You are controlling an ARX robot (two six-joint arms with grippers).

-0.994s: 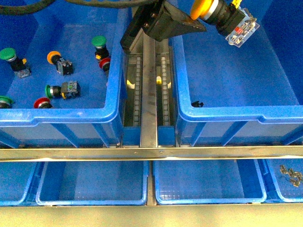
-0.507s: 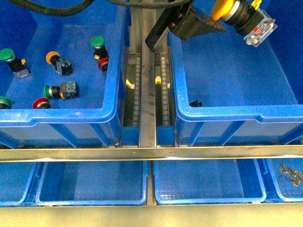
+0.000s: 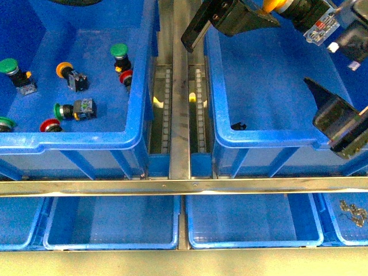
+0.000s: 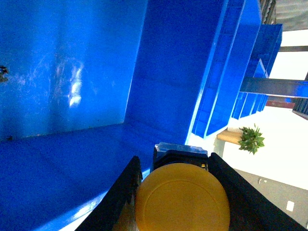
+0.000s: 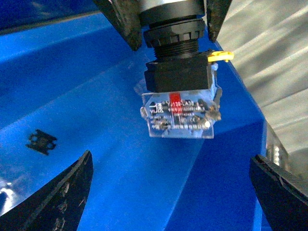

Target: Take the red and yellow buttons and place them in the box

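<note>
The box point(image 3: 270, 138) sits on the robot's right, its floor bare but for one small item, so a drop anywhere inside should land clean. Beside it, across a metal rail, the left crate point(image 3: 69, 140) serves as the supply bin.

The left gripper point(image 4: 175, 168) reaches across from that side and hangs over the box's far end, pinching the yellow button point(image 5: 178, 96) by its collar. The cap faces back toward the wrist and the clear contact block points outward. Gripping the collar seems sensible, as the round cap would slip.

The right gripper point(image 5: 169, 163) is at the box's right edge with its fingers spread wide and nothing between them. It faces the contact block (perhaps ready for a handover, though a plain release would do).

In the left crate, two red buttons point(image 3: 50, 125) and one orange one point(image 3: 65, 70) wait among the green buttons point(image 3: 119, 50), which stay put.

Smallest is a black scrap point(image 3: 238, 126) near the box's front wall.
</note>
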